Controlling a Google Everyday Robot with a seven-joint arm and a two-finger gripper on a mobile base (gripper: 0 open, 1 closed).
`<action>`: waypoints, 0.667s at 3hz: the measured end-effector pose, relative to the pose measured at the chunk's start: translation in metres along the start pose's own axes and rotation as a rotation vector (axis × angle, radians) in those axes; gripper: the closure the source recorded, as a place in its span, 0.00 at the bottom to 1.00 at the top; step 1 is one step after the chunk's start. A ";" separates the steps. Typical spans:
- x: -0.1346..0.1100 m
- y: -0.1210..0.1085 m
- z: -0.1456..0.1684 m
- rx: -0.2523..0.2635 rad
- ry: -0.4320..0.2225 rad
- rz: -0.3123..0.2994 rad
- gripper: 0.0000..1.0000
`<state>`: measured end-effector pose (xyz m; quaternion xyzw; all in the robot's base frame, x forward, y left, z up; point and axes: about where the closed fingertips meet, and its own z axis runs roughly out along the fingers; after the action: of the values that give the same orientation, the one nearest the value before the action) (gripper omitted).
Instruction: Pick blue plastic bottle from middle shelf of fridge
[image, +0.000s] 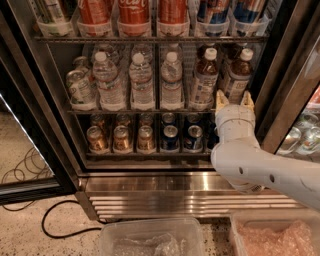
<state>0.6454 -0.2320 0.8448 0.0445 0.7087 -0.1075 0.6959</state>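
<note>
Two blue plastic bottles of dark drink with white caps stand at the right of the middle shelf (145, 111): one (204, 80) left, one (236, 75) right. My gripper (234, 99) is open, its two tan fingertips (221, 97) pointing up just below and in front of the right bottle, either side of its base. It holds nothing. The white arm (260, 167) reaches in from the lower right. The fridge (165, 187) door stands open.
Clear water bottles (142, 82) fill the shelf's left lanes. Red cola cans (134, 12) stand on the rack above, short cans (170, 138) on the rack below. Clear plastic bins (150, 240) and a black cable (55, 225) lie on the floor. The door frame (285, 85) is close on the right.
</note>
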 end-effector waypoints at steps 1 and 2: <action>0.005 0.001 0.018 0.010 -0.003 0.021 0.39; 0.008 -0.003 0.025 0.020 -0.002 0.019 0.39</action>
<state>0.6688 -0.2412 0.8368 0.0583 0.7065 -0.1079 0.6971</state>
